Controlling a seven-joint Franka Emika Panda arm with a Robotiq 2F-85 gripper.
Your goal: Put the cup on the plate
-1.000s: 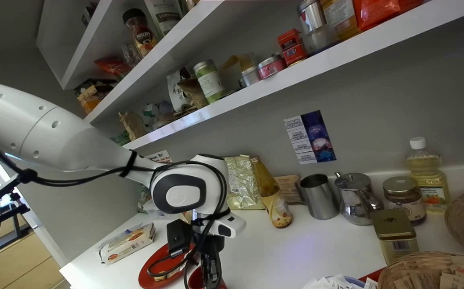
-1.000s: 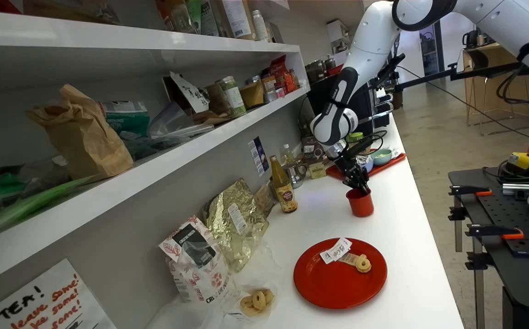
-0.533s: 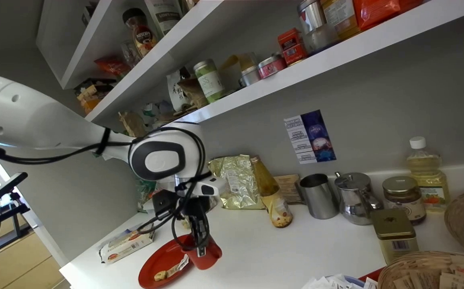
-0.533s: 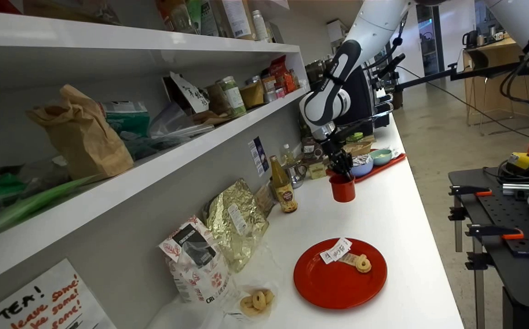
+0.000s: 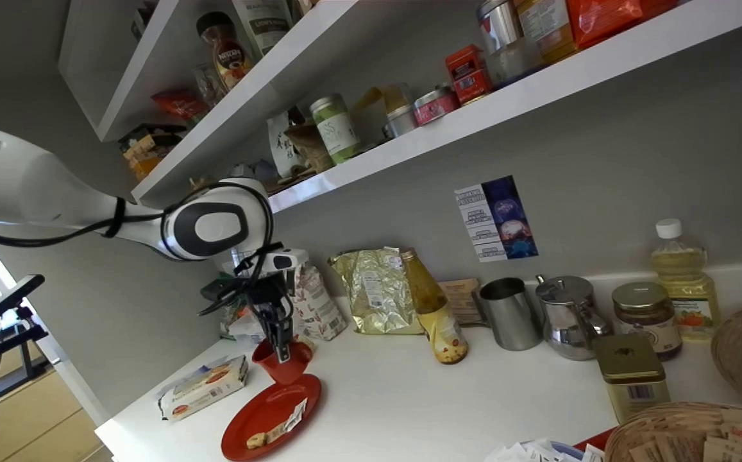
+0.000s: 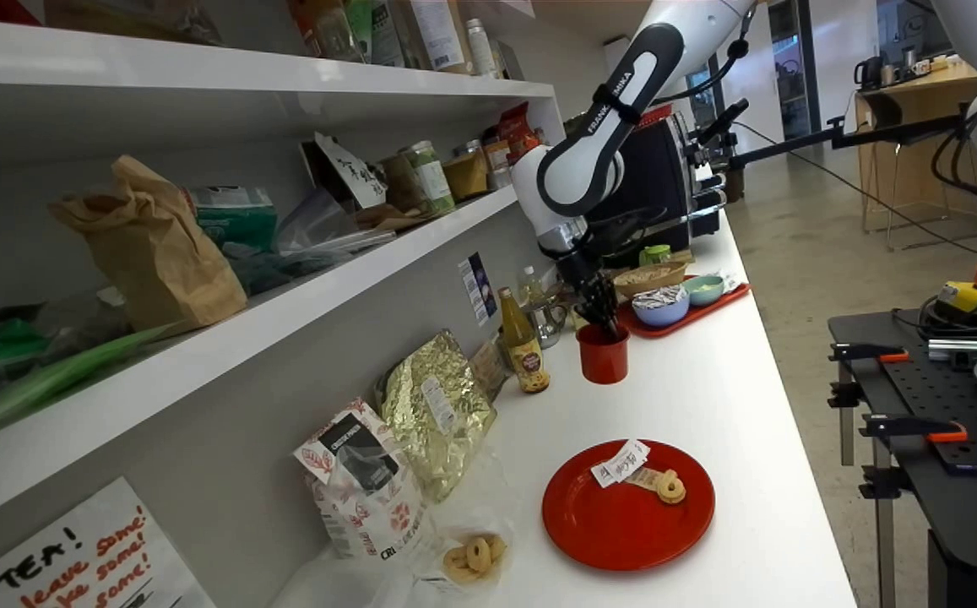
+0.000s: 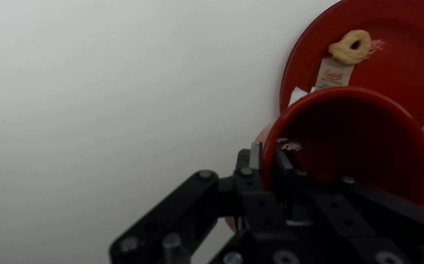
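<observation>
The small red cup (image 5: 285, 370) hangs from my gripper (image 5: 280, 351), slightly tilted in that exterior view. It also shows in an exterior view (image 6: 604, 359), and its dark inside fills the right of the wrist view (image 7: 365, 146). My gripper (image 7: 268, 157) is shut on the cup's rim, one finger inside and one outside. The cup appears raised off the counter; its height is hard to tell. The round red plate (image 6: 598, 523) lies flat, apart from the cup in that view. In the wrist view the cup overlaps part of the plate (image 7: 398, 73).
A ring biscuit (image 7: 351, 47) and paper sachets (image 6: 623, 463) lie on the plate. A pale oblong packet (image 5: 207, 388) lies beside it. A gold foil bag (image 6: 437, 414), a patterned bag (image 6: 366, 485) and a bottle (image 6: 523, 342) stand along the wall under a shelf (image 5: 409, 138).
The arm and cup have moved left in both exterior views, with the cup also moving up in one of them. The gripper has kept hold of the cup. The plate has not moved.
</observation>
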